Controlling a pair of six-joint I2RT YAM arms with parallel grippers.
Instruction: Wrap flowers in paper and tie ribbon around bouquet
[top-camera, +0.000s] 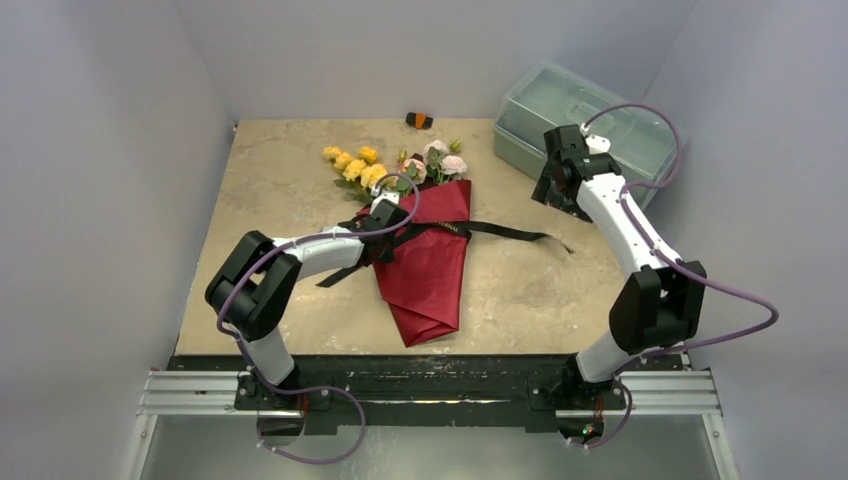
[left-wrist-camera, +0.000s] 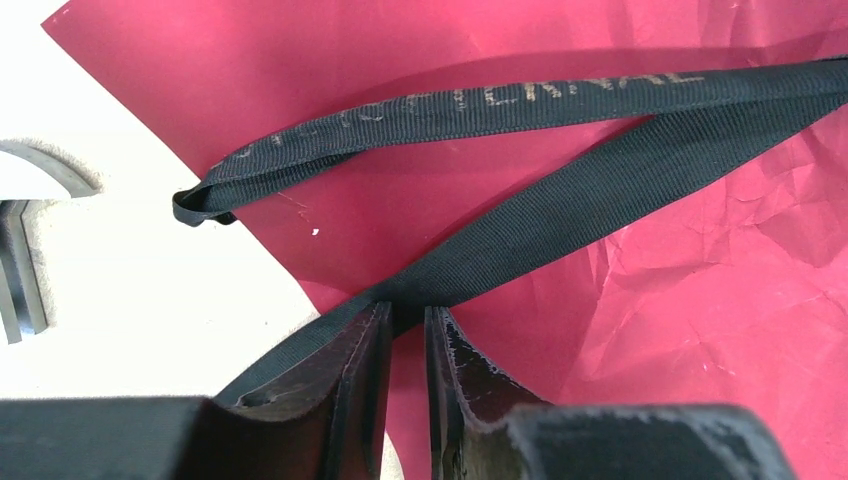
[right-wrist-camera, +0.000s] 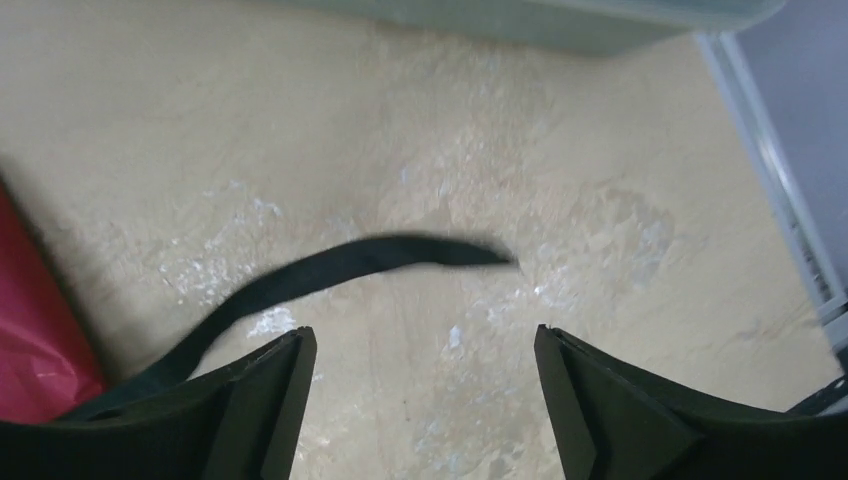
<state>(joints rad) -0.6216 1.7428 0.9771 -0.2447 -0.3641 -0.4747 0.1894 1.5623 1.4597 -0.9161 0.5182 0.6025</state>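
Between the left jaws we see matt woven ribbon (left-wrist-camera: 560, 205); beneath it, crinkled red paper (left-wrist-camera: 700, 330); under the right jaws, smooth mottled tabletop (right-wrist-camera: 400, 130).

Blurred free tip of ribbon (right-wrist-camera: 340, 262); its faded lettering (left-wrist-camera: 560, 92) illegible; far black-orange object (top-camera: 419, 121) unidentifiably small

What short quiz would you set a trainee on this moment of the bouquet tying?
1. Fill in: the flowers stick out of the red paper at its ___ (near/far) end.
2. The left jaws pinch: A flowers, B ribbon, C box.
3. True or false: the right jaws are shut on the ribbon's loose end.
Key: 1 far; 2 B; 3 false, they stand open above the table, with the loose end lying free.
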